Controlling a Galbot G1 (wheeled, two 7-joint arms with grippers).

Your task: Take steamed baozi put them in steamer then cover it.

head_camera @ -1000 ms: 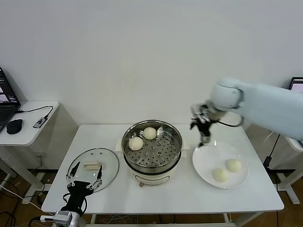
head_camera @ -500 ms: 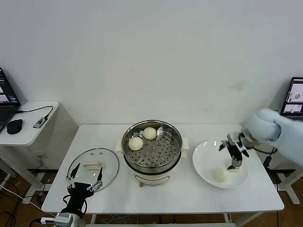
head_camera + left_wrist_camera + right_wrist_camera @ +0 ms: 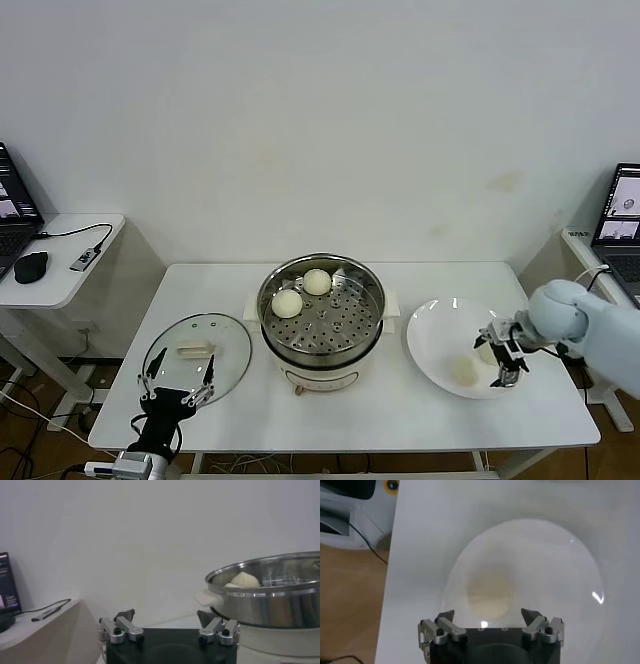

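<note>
- Since half a second ago my right gripper (image 3: 506,358) has dropped lower over the plate (image 3: 432,340), right of the steamer (image 3: 321,311).
- Its jaws stand apart around nothing; in the right wrist view a baozi (image 3: 488,596) lies on the plate just ahead, between the fingertips' line.
- Step in hand, I judge: fetching the third bun. Next I must descend and close on it.
- Two buns (image 3: 301,292) already sit in the steamer.
- My left gripper (image 3: 178,380) waits with fingers spread at the desk's front edge by the cover (image 3: 197,354), left of the steamer.
</note>
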